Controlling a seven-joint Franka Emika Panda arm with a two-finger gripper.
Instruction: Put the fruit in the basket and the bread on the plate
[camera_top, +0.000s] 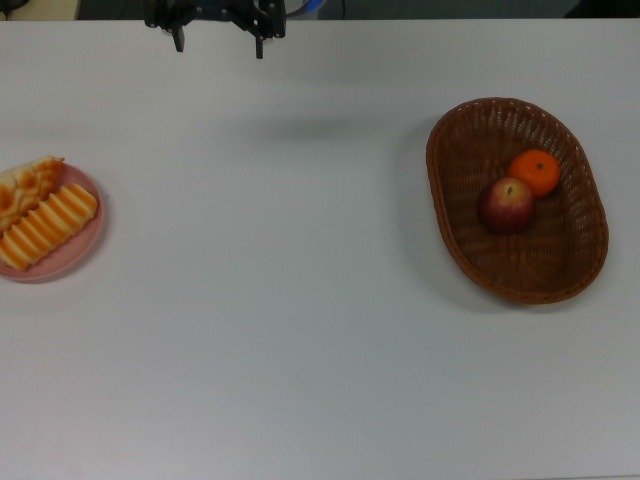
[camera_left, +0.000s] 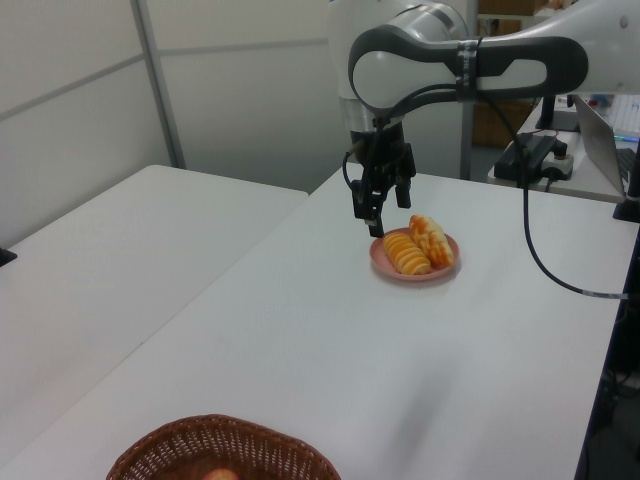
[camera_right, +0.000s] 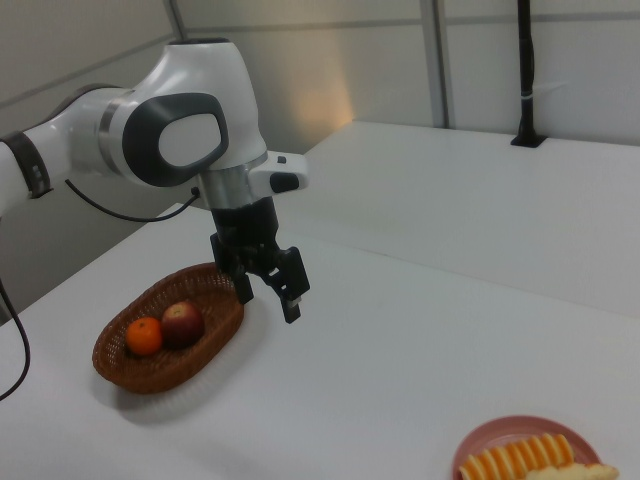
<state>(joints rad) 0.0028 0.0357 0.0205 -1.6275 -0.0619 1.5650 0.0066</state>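
Observation:
The brown wicker basket lies at the top view's right and holds the fruit: a dark red apple and an orange tangerine, touching each other. They also show in the right view, apple and tangerine. At the top view's left edge the pink plate carries the bread, a striped roll beside a braided roll. My gripper hangs open and empty at the top view's upper edge, high above the table, between plate and basket.
A second white table adjoins at the left view's left. The arm's black cable loops over the table at the left view's right. A black post stands on the far table in the right view.

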